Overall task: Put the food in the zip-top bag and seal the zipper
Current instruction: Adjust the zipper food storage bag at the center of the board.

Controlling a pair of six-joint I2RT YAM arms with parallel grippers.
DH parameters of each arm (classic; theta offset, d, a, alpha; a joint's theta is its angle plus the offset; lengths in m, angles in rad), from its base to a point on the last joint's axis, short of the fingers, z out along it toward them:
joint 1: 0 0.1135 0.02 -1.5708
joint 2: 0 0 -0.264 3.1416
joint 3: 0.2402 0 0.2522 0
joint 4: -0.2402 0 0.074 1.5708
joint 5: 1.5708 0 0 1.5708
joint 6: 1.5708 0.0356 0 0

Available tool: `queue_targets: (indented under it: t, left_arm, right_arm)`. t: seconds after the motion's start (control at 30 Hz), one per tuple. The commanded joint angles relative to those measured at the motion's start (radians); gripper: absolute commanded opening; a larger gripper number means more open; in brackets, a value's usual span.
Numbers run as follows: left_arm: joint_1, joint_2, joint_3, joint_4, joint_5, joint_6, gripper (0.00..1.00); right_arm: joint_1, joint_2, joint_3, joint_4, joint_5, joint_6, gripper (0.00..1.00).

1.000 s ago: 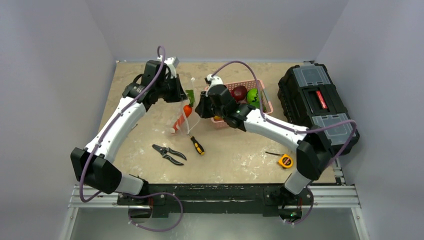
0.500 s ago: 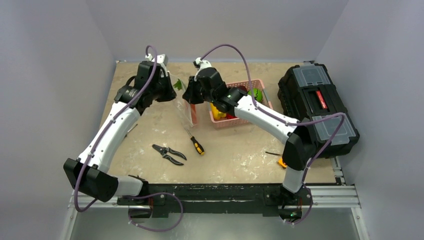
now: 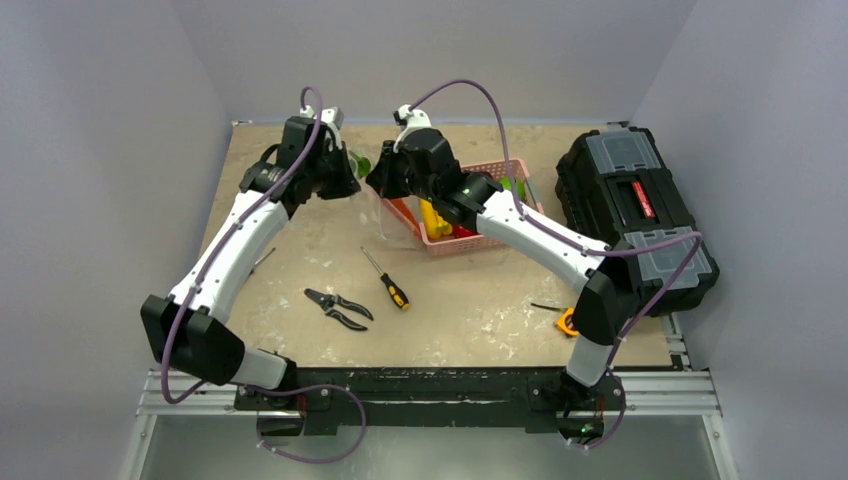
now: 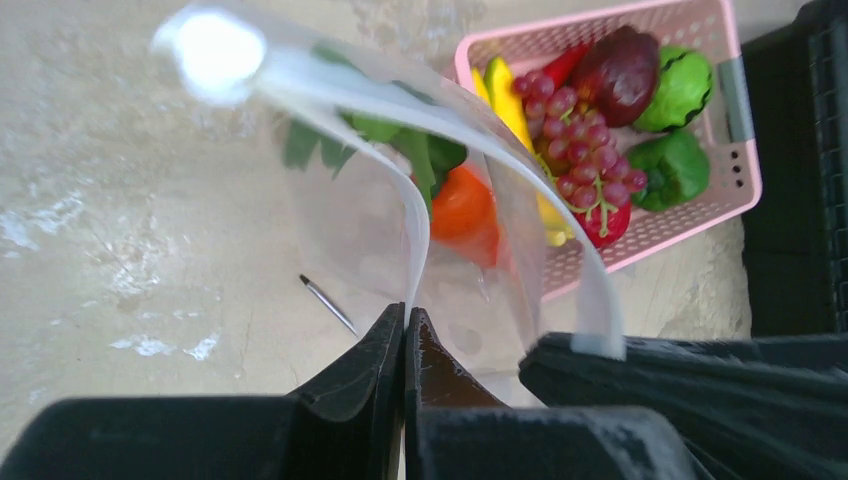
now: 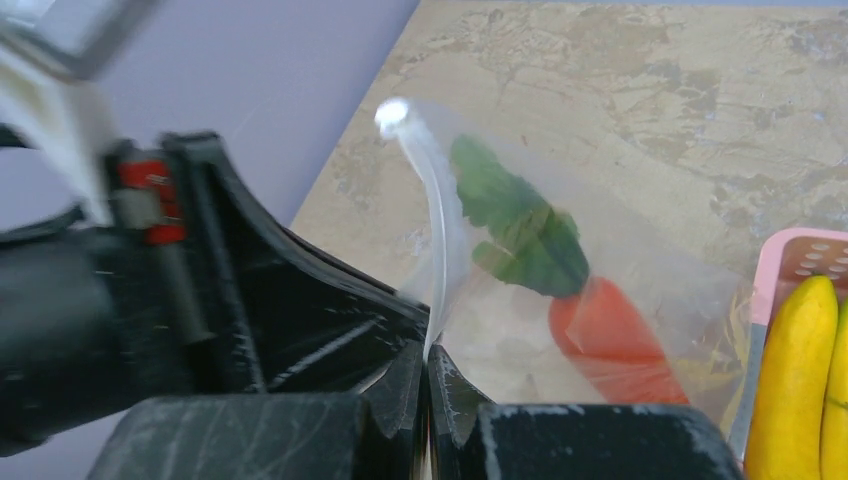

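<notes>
Since half a second before, the zip-top bag (image 3: 396, 224) had been swung toward the pink basket (image 3: 447, 243), above the table (image 3: 480, 300). Its zipper (image 4: 421, 225) was pinched at separate spots by the left pincer (image 4: 405, 335) and the right pincer (image 5: 428, 372), each pressed together on it. The carrot (image 4: 466, 212) was contained inside.

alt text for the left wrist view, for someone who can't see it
The left gripper, shut, pinches the mouth edge of the clear zip-top bag, which is held open with an orange carrot inside. Beyond the bag, a pink basket on the table holds grapes and green peppers.
</notes>
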Motion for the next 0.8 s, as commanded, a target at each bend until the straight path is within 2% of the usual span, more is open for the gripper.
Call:
queue_targets:
  t: [0.0, 0.17, 0.27, 0.33, 0.37, 0.43, 0.6, 0.7, 0.77]
  left_arm:
    - [0.03, 0.016, -0.019, 0.021, 0.1, -0.032, 0.0]
    - [0.034, 0.032, -0.009, 0.008, 0.093, -0.021, 0.0]
    - [0.035, 0.045, -0.006, 0.002, 0.084, -0.013, 0.0]
    - [0.035, 0.048, 0.001, -0.004, 0.088, -0.009, 0.0]
    - [0.035, 0.048, 0.004, -0.007, 0.093, -0.006, 0.0]
    - [0.034, 0.043, 0.002, -0.007, 0.103, -0.002, 0.0]
    - [0.032, 0.055, 0.03, -0.04, 0.12, -0.006, 0.0]
    - [0.033, 0.065, 0.047, -0.06, 0.147, -0.012, 0.0]
    - [0.033, 0.082, 0.06, -0.081, 0.108, 0.002, 0.0]
  right_arm:
    - [-0.002, 0.021, 0.012, 0.074, 0.006, -0.021, 0.0]
    - [-0.002, 0.045, 0.024, 0.038, 0.007, -0.045, 0.01]
    - [-0.001, 0.033, 0.027, 0.009, 0.015, -0.073, 0.16]
    - [-0.002, 0.007, 0.02, -0.003, 0.027, -0.089, 0.29]
    - [-0.002, -0.01, 0.005, -0.002, 0.031, -0.096, 0.39]
    - [-0.002, -0.049, -0.005, -0.016, 0.04, -0.116, 0.5]
    - [-0.002, -0.181, -0.071, -0.086, 0.163, -0.16, 0.7]
    - [-0.007, -0.304, -0.213, -0.036, 0.283, -0.171, 0.84]
    - [-0.02, -0.375, -0.32, 0.027, 0.349, -0.161, 0.89]
